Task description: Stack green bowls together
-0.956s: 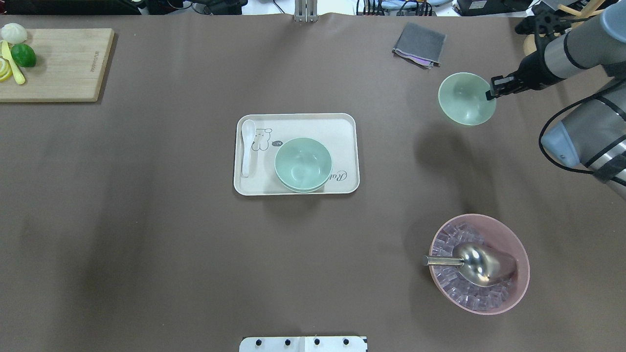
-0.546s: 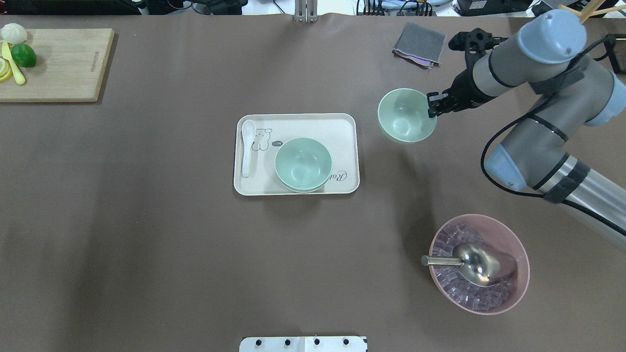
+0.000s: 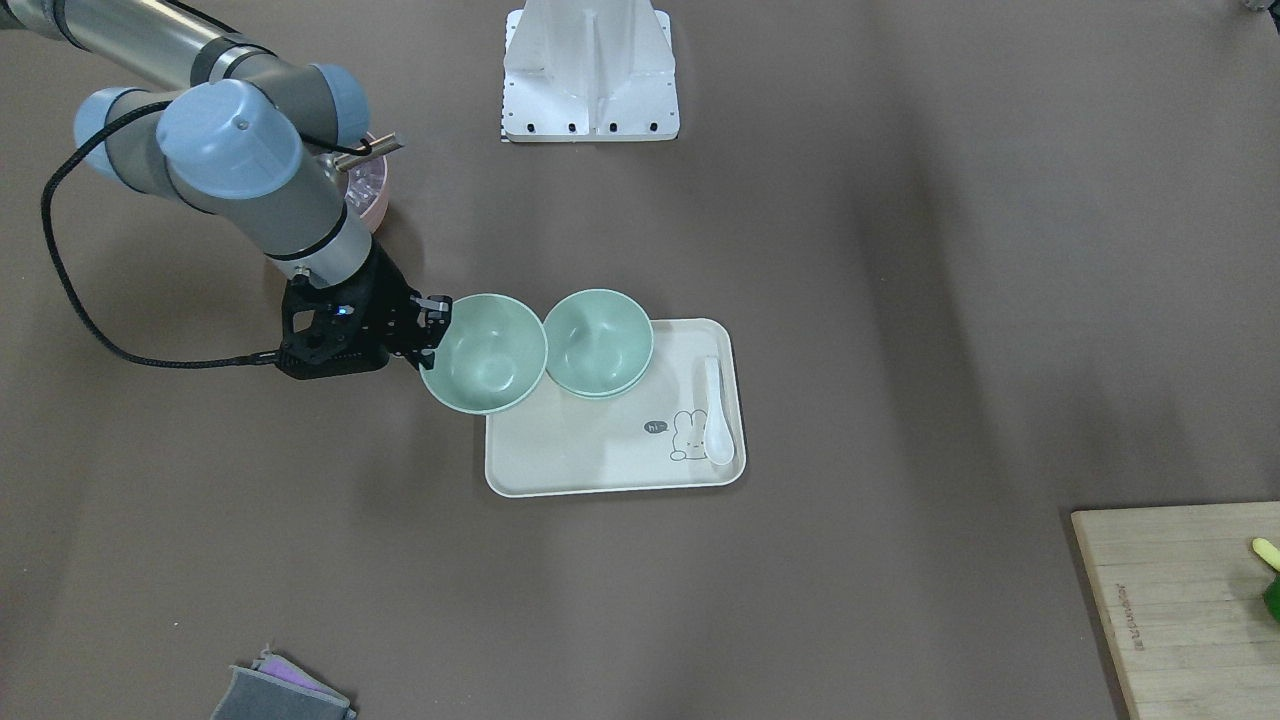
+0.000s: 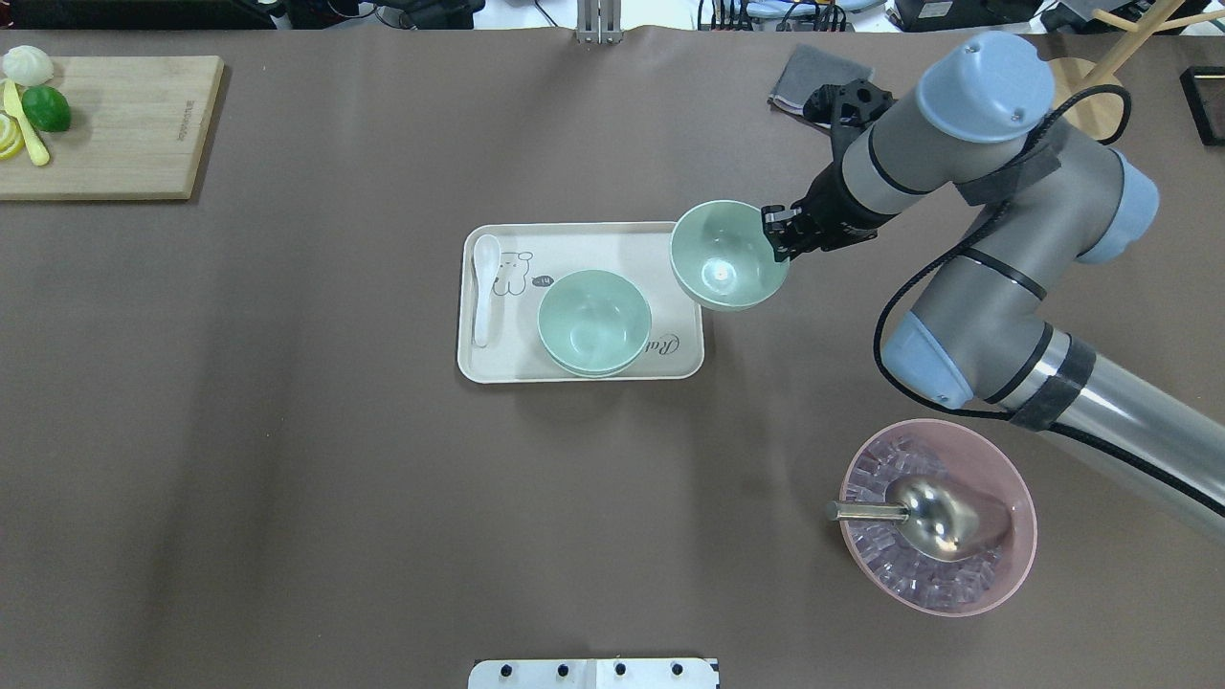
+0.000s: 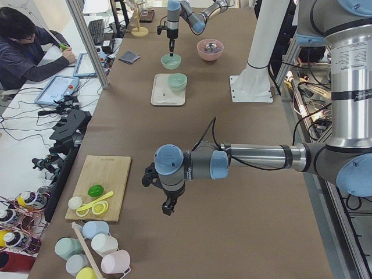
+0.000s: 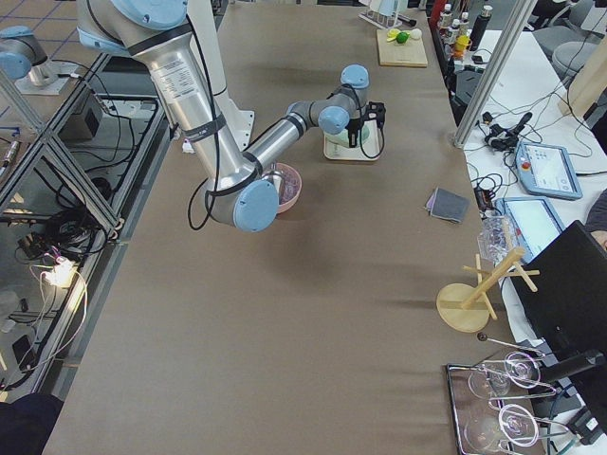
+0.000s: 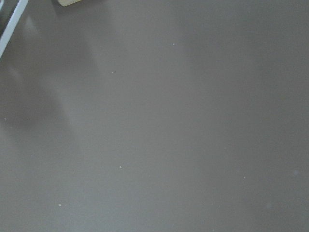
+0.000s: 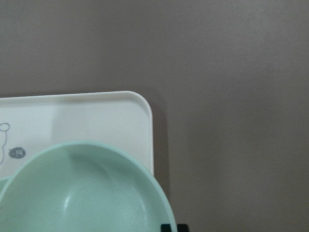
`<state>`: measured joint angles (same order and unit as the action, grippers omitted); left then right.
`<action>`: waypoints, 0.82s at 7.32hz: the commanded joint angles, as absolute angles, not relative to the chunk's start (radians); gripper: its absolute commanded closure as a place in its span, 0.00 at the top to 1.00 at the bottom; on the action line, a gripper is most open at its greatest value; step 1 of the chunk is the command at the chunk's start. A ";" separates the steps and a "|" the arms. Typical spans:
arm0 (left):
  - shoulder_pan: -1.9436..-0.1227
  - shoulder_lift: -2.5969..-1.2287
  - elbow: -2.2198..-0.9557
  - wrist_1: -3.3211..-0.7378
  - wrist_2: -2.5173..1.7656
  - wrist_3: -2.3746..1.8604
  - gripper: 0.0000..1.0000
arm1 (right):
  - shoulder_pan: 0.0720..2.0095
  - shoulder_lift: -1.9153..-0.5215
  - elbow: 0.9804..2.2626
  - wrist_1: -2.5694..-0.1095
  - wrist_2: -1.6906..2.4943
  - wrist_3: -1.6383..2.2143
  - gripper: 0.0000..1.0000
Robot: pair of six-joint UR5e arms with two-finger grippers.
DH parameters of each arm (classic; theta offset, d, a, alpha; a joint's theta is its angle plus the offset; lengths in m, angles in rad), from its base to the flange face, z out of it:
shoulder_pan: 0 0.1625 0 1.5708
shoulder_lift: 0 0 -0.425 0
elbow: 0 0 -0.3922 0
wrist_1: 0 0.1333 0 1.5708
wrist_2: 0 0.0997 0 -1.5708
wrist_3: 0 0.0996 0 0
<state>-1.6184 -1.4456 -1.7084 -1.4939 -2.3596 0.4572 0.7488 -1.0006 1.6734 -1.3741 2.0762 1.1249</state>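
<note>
My right gripper [image 4: 777, 234] is shut on the rim of a pale green bowl [image 4: 729, 255], holding it upright in the air over the far right corner of the cream tray [image 4: 593, 247]. On the tray sits another green bowl [image 4: 593, 321] with a second rim showing beneath it, nested. In the front-facing view the held bowl [image 3: 484, 353] hangs just beside the nested bowls [image 3: 598, 342]. The right wrist view shows the held bowl [image 8: 87, 193] above the tray corner [image 8: 111, 111]. My left gripper [image 5: 167, 209] shows only in the exterior left view, high over bare table; I cannot tell its state.
A white spoon [image 4: 485, 287] lies along the tray's left side. A pink bowl [image 4: 1016, 536] with ice cubes and a metal scoop stands at the near right. A grey cloth [image 4: 804, 77] lies at the far right, a cutting board [image 4: 115, 124] with fruit at the far left.
My right arm has carried the green bowl leftward and nearer, from the far right of the table to the tray's far right corner. The nested bowls have not moved.
</note>
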 commanded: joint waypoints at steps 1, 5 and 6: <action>-1.631 -1.447 -1.707 -1.479 -2.359 0.477 0.98 | 0.675 -0.934 1.671 -1.407 2.030 1.233 0.00; -1.631 -1.439 -1.707 -1.482 -2.359 0.477 0.98 | 0.614 -0.845 1.616 -1.434 1.945 1.298 0.00; -1.631 -1.437 -1.709 -1.483 -2.361 0.477 0.98 | 0.611 -0.838 1.602 -1.431 1.934 1.299 0.00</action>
<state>-1.6302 -1.4399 -1.7072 -1.4819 -2.3596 0.4770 0.6167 -0.8512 1.6214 -1.4327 1.9483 1.2933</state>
